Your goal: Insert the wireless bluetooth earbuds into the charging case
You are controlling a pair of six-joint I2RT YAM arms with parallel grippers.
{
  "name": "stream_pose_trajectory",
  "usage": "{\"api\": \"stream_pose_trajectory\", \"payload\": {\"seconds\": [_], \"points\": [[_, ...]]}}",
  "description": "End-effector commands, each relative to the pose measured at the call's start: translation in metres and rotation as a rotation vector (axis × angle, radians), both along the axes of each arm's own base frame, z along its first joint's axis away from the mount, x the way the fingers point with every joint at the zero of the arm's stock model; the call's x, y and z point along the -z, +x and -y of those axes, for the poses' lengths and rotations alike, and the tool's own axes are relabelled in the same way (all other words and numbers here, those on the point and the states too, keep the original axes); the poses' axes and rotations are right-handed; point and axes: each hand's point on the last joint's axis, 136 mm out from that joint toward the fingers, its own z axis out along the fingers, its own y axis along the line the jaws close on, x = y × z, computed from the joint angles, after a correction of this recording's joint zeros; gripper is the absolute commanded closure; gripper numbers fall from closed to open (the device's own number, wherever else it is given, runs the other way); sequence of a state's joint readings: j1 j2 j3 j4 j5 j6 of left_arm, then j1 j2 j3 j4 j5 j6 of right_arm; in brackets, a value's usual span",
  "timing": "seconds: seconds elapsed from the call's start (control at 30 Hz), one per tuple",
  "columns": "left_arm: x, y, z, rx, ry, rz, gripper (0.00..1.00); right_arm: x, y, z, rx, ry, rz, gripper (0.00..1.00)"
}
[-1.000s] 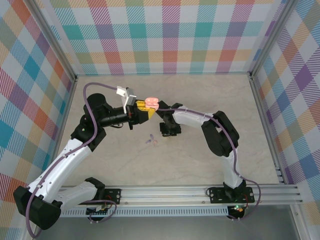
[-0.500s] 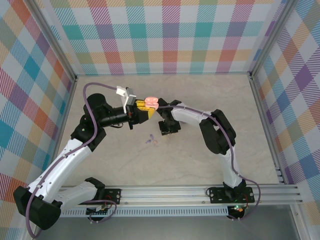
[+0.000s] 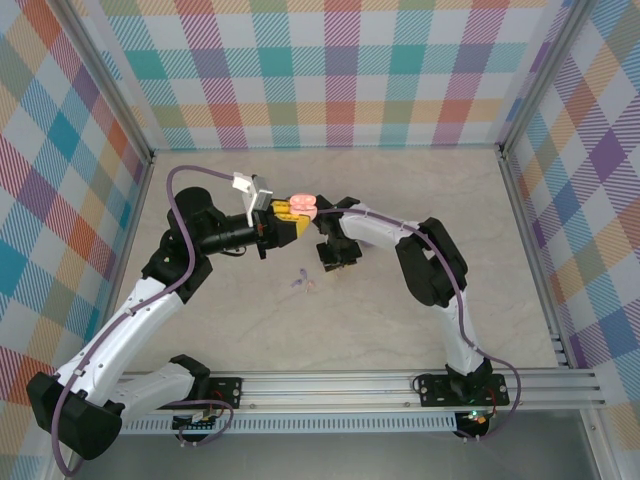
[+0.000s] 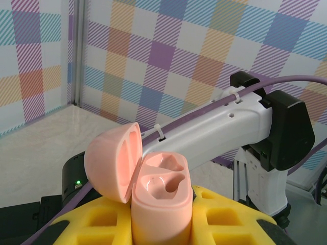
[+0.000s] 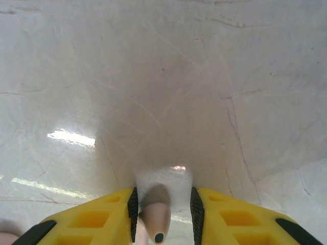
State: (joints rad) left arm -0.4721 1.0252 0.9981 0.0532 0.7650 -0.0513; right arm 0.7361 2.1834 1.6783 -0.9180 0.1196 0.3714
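Boxed in on three sides by plaid walls [image 3: 340, 70] in pastel checks, with aluminium posts at the corners. Below them a pale, marble-veined table [image 3: 250, 340], glossy enough to throw back streaks of light in the right wrist view. Bare and roomy toward the left, right and far edges, crowded only at the centre. Along the near edge, a slotted metal rail [image 3: 330, 385] carrying both bases.

Left arm [image 3: 130, 320] slanting up from the near-left corner, purple cable [image 3: 185, 172] arching over its upper joint. Right arm [image 3: 430, 265] folded back from the near right, its white forearm reaching across just behind the case and looming close beyond the lid in the left wrist view.

Left gripper [image 4: 162, 224] clenched on the pink charging case [image 4: 161, 191], raised above the table at mid-field, lid [image 4: 115, 161] hinged open to one side, two moulded wells open to view. Right gripper [image 5: 163, 217] pointed down just beside it, jaws parted. Between them a pale pink stem [image 5: 155, 220] with a dark tip, near one pad and clear of the other — not pinched.

On the table, just nearer than both grippers, lilac earbud [image 3: 297, 281] and pink earbud [image 3: 311, 288] — side by side, apart from the case.
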Motion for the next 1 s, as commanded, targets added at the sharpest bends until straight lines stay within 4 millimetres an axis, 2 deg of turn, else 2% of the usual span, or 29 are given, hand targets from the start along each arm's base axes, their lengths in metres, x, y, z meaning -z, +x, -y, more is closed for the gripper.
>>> {"api": "stream_pose_trajectory", "payload": {"seconds": [0.0, 0.5, 0.67, 0.77, 0.97], "points": [[-0.004, -0.001, -0.006, -0.014, -0.005, 0.032, 0.80, 0.002, -0.013, 0.001, -0.033, -0.032, -0.056, 0.67], [-0.005, -0.003, -0.006, -0.013, -0.005, 0.032, 0.80, 0.020, -0.011, 0.001, -0.012, -0.060, -0.053, 0.72], [-0.003, -0.003, -0.007, -0.014, -0.003, 0.027, 0.80, 0.022, -0.011, 0.001, 0.005, -0.057, -0.052, 0.78], [-0.002, -0.002, -0.007, -0.022, -0.001, 0.023, 0.80, 0.018, -0.011, -0.001, 0.033, -0.006, -0.049, 0.82], [0.007, 0.008, -0.009, -0.068, 0.025, -0.017, 0.80, 0.002, -0.003, 0.005, 0.120, 0.140, -0.033, 0.83]]}}
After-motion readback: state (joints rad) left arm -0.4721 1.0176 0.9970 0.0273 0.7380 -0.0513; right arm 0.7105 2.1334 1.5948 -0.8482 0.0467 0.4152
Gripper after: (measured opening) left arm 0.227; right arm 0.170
